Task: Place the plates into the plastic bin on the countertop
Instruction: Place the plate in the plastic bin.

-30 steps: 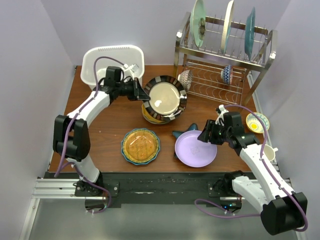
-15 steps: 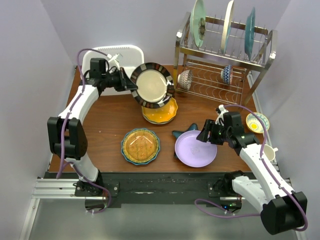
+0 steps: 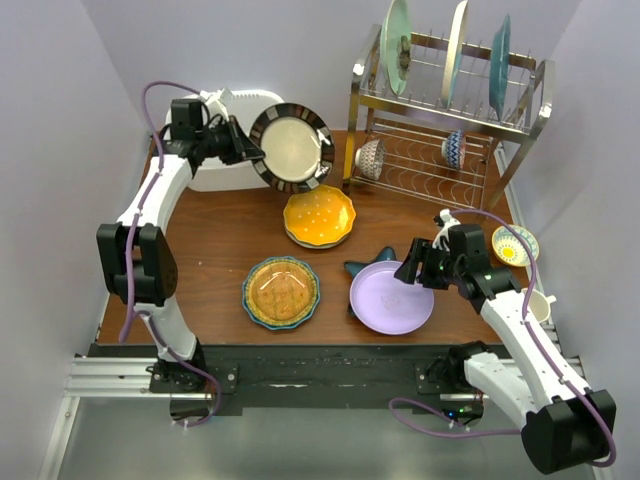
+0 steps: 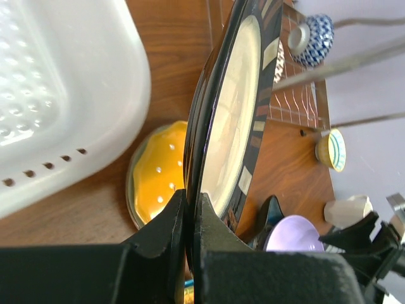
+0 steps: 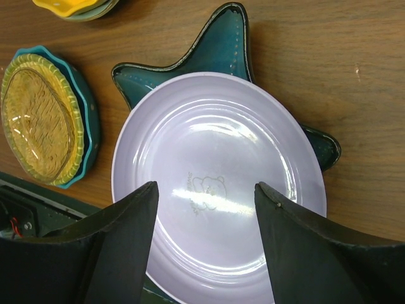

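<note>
- One plate in hand: left gripper [image 4: 190,212] clamps black-rimmed plate [image 3: 290,147], upper centre, just right of plastic bin [image 3: 213,178].
- Next I swing it over bin, release.
- Idle: right gripper [image 5: 205,188] open over lavender plate [image 5: 218,152].

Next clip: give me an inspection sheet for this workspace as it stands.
Surface: wooden countertop, no spills seen.
Job's things: black-rimmed plate held on edge beside the plastic bin; orange plate, amber plate, and lavender plate over star plate, on the counter.
Clutter: loaded dish rack; small bowl and mug at right.
Grippers: left gripper shut on black-rimmed plate; right gripper open above lavender plate.
Cables: purple cables along both arms.
Surroundings: plain walls.
</note>
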Tool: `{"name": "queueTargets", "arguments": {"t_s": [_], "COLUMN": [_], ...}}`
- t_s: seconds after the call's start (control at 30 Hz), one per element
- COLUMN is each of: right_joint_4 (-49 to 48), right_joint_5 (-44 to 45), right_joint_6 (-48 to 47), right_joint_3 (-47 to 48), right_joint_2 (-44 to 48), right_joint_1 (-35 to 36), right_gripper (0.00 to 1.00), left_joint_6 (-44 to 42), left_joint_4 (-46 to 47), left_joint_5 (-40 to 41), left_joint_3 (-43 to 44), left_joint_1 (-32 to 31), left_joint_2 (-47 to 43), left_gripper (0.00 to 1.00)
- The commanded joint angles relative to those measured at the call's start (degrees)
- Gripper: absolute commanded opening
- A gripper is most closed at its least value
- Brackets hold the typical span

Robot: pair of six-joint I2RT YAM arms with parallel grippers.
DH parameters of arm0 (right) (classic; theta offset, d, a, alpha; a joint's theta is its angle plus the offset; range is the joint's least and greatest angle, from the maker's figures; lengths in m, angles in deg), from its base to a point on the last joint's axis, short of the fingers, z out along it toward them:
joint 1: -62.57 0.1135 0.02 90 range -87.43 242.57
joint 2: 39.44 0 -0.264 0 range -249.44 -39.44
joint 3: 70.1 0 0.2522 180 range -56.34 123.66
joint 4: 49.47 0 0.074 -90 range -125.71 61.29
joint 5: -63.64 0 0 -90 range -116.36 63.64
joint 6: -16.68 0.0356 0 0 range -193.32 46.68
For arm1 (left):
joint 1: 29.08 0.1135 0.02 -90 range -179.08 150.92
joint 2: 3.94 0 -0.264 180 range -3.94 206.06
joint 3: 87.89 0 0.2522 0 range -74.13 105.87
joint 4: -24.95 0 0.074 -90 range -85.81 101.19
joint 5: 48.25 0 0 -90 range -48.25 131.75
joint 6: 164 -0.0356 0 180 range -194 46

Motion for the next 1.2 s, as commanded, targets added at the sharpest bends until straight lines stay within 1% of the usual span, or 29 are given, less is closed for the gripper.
{"name": "queueTargets", "arguments": {"t_s": [0.0,0.13,0.17,0.37,0.83,1.17], "right_joint_4": [-0.18,-0.01,-0.01,0.17,0.52,0.34], "right_joint_5": [1.05,1.23,1.23,1.58,1.58,1.41], "right_joint_6": [-0.25,-0.34,-0.25,-0.17,0.10,0.01], "right_joint_3": [0.52,0.60,0.60,0.60,0.69,0.69], "right_joint_2": [0.65,0.65,0.65,1.00,1.53,1.35], "right_joint_1": [0.19,0.10,0.10,0.10,0.10,0.10], "right_gripper": [0.66,0.66,0.66,0.67,0.67,0.67], "left_joint_6": [4.39,6.58,7.63,11.77,19.50,20.91], "left_joint_4": [5.74,8.19,8.81,11.71,18.91,20.33], "left_joint_5": [-0.66,0.49,0.40,-0.65,-3.03,-3.03], "left_joint_3": [7.51,9.01,9.36,10.85,11.12,11.03], "left_joint_1": [1.95,2.74,4.14,6.17,10.21,12.85], "left_joint_2": [-0.25,1.15,1.68,4.06,6.60,7.66], "left_gripper": [0.00,0.00,0.00,0.00,0.00,0.00]}}
